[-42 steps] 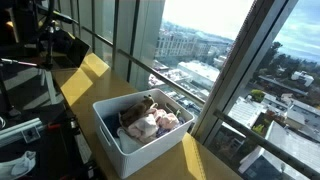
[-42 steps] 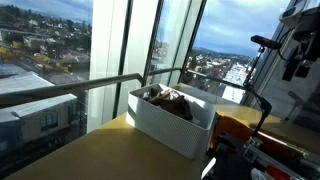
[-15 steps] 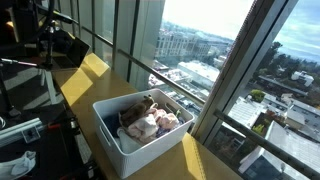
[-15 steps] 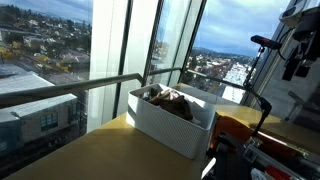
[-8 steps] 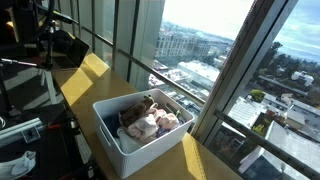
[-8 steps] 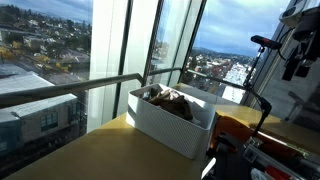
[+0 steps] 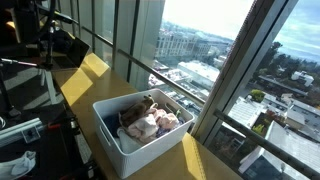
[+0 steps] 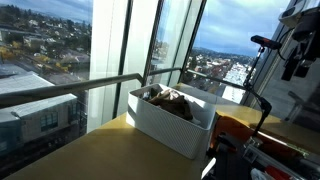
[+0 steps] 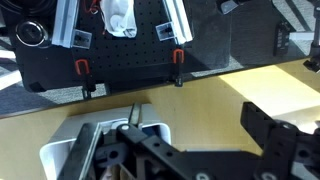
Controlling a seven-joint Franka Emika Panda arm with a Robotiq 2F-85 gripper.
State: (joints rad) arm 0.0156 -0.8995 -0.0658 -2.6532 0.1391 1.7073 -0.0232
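In both exterior views a white bin [image 7: 122,150] stands on the counter [image 7: 88,72] close by the window, filled with a heap of soft things [image 8: 168,97]. In the wrist view the gripper [image 9: 168,124] hangs above the bin's rim at the near left, its fingers [image 9: 268,126] spread wide and holding nothing. A black pegboard [image 9: 130,50] lies beyond.

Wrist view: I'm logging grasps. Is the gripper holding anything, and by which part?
Nothing is held: the gripper is open and empty.
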